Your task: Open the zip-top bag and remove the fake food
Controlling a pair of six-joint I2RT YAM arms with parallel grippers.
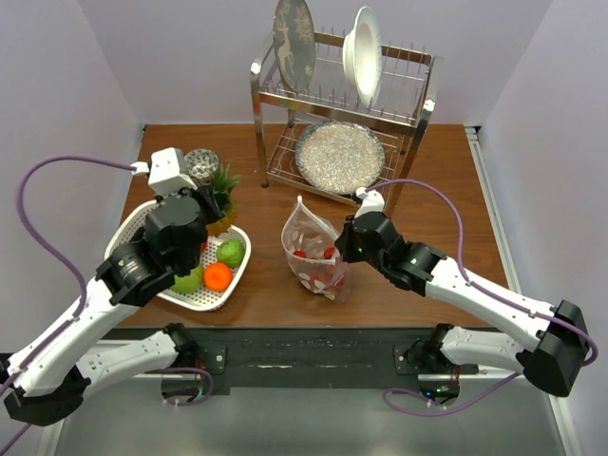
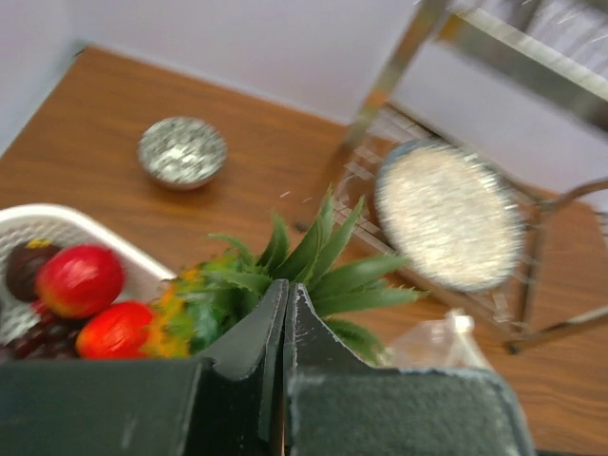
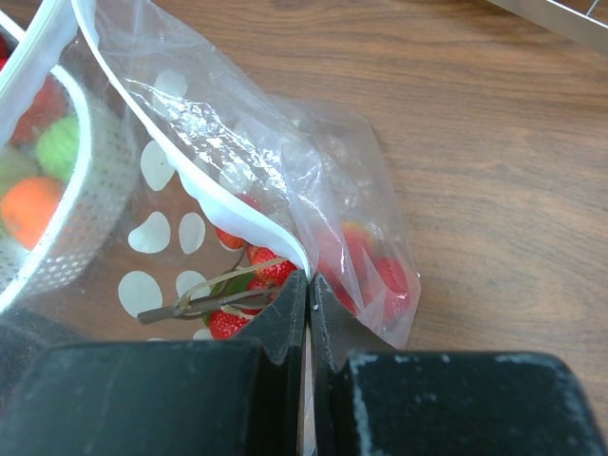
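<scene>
Presently, at the left, the left pincer (image 2: 287, 290) hangs high over the far side of the white slotted plastic basket (image 1: 204, 302), its fingers pressed together on a pineapple's leaves. It holds one of the task's things. The plastic pineapple with green leaves (image 2: 323, 252) hangs from its grip.

Risk one: any reach toward the centre pulls on those leaves. A low sweep could knock the pineapple loose or nudge the basket and scatter the loose fruit in it.

At the centre of the brown wooden worktop (image 1: 437, 190), just beside the basket, the clear crinkly zip-top bag (image 1: 309, 242) stands slumped, with the red plastic strawberries (image 3: 271, 269) pooled at its bottom. The right pincer (image 3: 310, 280) pinches the bag at its white zip strip. Whether the seal is fully parted cannot be told from these views.

Risk two: the bag is held at one point only. A pull from the right would likely drag or lift the whole bag instead of opening its mouth.

Risk three: the film is thin and slick, so the strip may slip out of the pinch under load.

Risk four: tilting the bag with its mouth loose could spill strawberries across the worktop, toward the metal dish rack (image 1: 275, 95) behind.
</scene>
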